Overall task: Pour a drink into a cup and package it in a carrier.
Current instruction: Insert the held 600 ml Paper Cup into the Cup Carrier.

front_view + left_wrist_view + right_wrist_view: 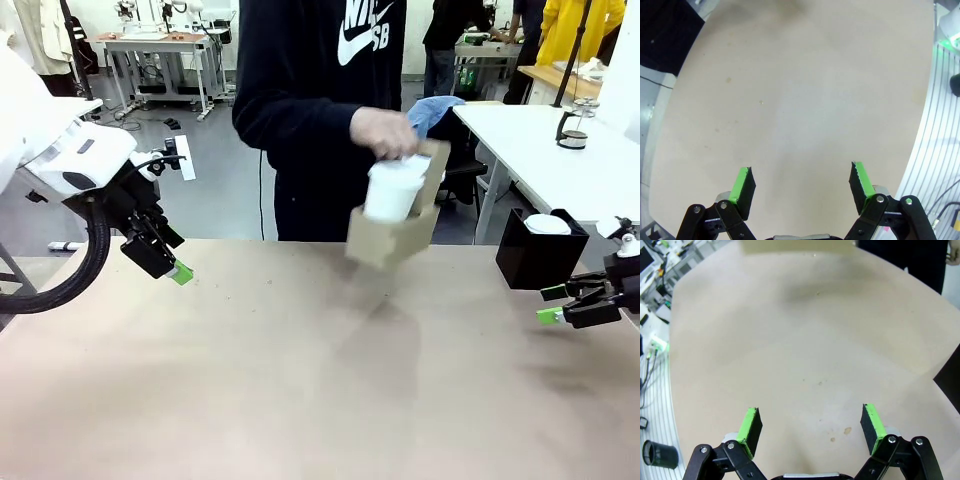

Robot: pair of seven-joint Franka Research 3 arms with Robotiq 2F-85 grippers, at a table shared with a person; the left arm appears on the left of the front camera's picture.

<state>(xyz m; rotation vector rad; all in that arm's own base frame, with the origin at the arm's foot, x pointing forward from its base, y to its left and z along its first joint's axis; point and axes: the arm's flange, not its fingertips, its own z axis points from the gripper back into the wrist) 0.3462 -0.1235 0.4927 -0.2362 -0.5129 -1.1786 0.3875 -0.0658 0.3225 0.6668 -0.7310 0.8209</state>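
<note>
So the person's hand (385,132) has the carrier (392,225) lifted clear of the worktop (300,380), over its far side, with the cup (392,188) (white lid on) sitting in one pocket. The grab is up at the handle panel, which makes sense since that keeps the cup upright while it hangs. Looks to me like the packaging bit is basically done and it's being carried off or handed along.

Both arms are parked out at the sides, I'd guess to stay out of the person's way. Left gripper (801,189) hangs over bare worktop, jaws spread wide, nothing between them. Right gripper (811,429) same deal, wide open and empty, hovering low near the black box (538,255) at the right edge
</note>
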